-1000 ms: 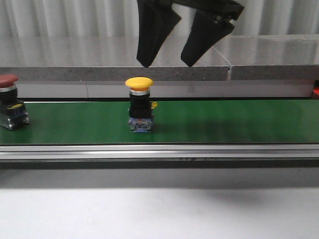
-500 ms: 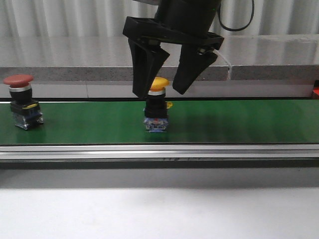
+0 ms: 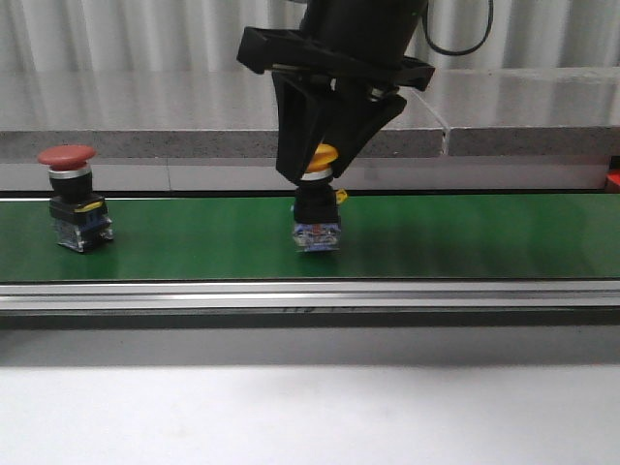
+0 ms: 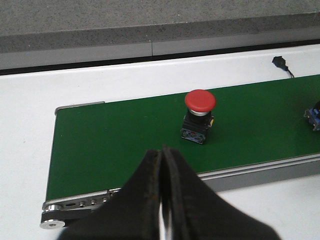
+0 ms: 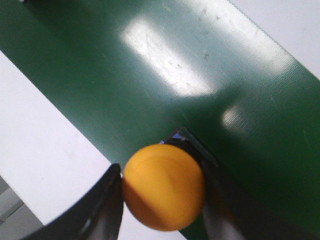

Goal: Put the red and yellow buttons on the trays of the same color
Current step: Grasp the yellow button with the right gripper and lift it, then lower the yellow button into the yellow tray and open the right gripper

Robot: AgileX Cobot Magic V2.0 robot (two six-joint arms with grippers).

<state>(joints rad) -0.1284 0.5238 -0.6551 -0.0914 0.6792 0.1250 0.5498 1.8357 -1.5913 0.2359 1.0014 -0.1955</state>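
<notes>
The yellow button (image 3: 319,199) stands upright on the green conveyor belt (image 3: 465,237), near its middle. My right gripper (image 3: 316,172) reaches down from above and is shut on the button's yellow cap (image 5: 164,187), with a black finger (image 5: 107,200) pressed against each side. The red button (image 3: 74,199) stands on the belt at the left, also upright (image 4: 199,116). My left gripper (image 4: 162,151) hovers over the belt's near rail, short of the red button, shut on nothing. Only an edge of the red tray is in view.
A metal rail (image 3: 310,295) edges the belt in front, with white tabletop (image 3: 310,407) nearer. A grey stone ledge (image 3: 116,140) runs behind the belt. A small black cable end (image 4: 280,62) lies beyond the belt. Part of the red (image 3: 614,178) tray shows at the right edge.
Both buttons have ridden the belt to the right. My right gripper has come down from above and shut on the yellow button's cap.
</notes>
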